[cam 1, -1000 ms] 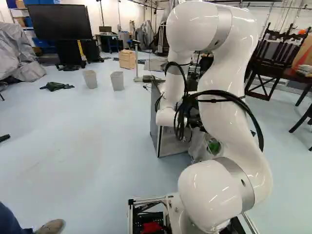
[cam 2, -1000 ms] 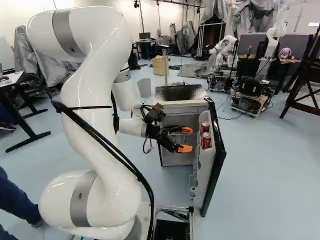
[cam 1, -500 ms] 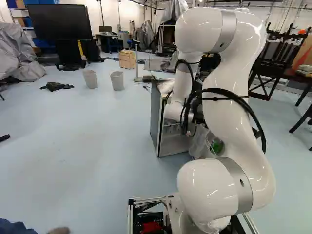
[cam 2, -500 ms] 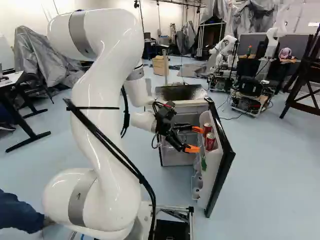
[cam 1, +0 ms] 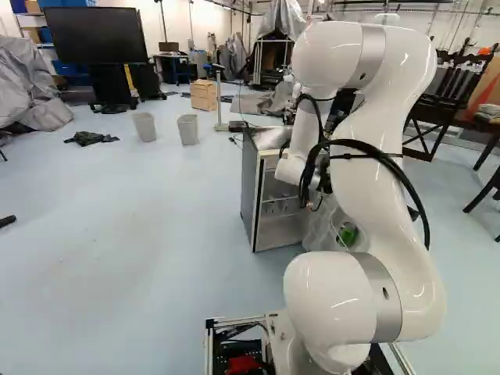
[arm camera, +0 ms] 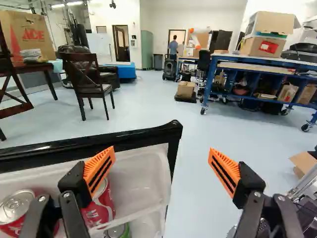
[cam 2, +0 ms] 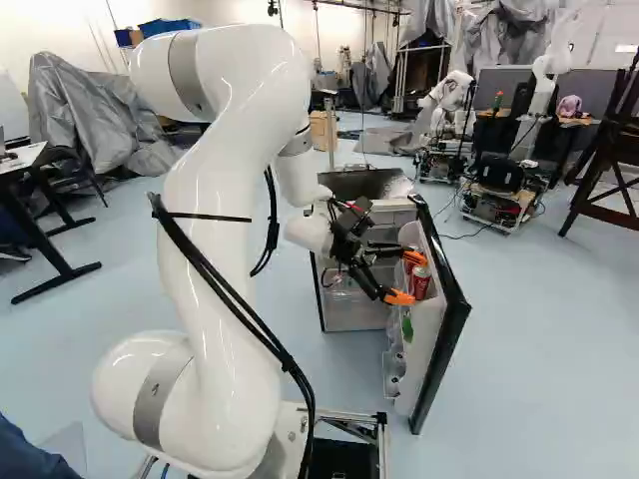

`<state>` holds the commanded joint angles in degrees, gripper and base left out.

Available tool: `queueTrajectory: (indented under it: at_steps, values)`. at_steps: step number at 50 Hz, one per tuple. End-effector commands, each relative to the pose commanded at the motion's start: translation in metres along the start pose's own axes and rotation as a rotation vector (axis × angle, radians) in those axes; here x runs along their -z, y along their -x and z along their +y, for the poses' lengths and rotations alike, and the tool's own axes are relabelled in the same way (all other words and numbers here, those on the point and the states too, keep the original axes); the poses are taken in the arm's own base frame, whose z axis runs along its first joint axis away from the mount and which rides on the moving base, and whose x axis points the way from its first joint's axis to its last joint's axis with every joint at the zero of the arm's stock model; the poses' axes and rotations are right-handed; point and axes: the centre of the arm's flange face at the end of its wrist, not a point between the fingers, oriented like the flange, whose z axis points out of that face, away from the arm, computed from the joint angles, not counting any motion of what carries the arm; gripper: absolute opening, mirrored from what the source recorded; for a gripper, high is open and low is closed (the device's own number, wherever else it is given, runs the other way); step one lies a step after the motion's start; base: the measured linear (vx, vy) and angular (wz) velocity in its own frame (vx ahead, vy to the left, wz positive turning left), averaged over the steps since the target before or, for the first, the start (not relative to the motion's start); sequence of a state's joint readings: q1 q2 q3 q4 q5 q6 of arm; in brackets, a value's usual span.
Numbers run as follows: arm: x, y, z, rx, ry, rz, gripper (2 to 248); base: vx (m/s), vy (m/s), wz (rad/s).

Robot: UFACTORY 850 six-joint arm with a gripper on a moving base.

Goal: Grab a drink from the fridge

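Note:
My gripper (cam 2: 412,277) stands open beside the top door shelf of the small fridge (cam 2: 359,309), whose door (cam 2: 439,329) is swung out. The wrist view shows the gripper (arm camera: 161,163) with nothing between its fingers: one finger reaches over a red can (arm camera: 101,206), the other stands out beyond the door's free end. Another red can (arm camera: 17,208) stands farther along the same shelf. Part of a green-sided can (arm camera: 119,231) shows lower in the door. In the right base view the near red can (cam 2: 420,282) is partly covered by the gripper.
Fridge cabinet wall (cam 1: 251,195) stands ahead of the base. Grey bins (cam 1: 187,129) are farther off. A wooden chair (arm camera: 89,82) and a blue workbench (arm camera: 267,74) lie past the door. Another robot (cam 2: 449,115) stands at the back.
The arm has moved rightward in both base views, bringing the open gripper closer to the door shelf. The fridge door swung wider early in this span. The base has not moved.

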<state>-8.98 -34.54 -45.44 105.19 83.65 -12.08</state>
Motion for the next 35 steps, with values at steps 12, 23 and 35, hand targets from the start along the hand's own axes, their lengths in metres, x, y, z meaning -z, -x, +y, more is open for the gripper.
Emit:
queueTrajectory:
  at_steps: [12, 23, 35]
  values:
    - [-0.011, -0.002, -0.015, -0.029, 0.024, -0.032, 247, 0.0, 0.0, 0.0]
    - [-0.02, -0.004, -0.027, -0.053, 0.044, -0.042, 247, 0.0, 0.0, 0.0]
    - [-0.03, -0.008, -0.04, -0.079, 0.066, -0.046, 247, 0.0, 0.0, 0.0]
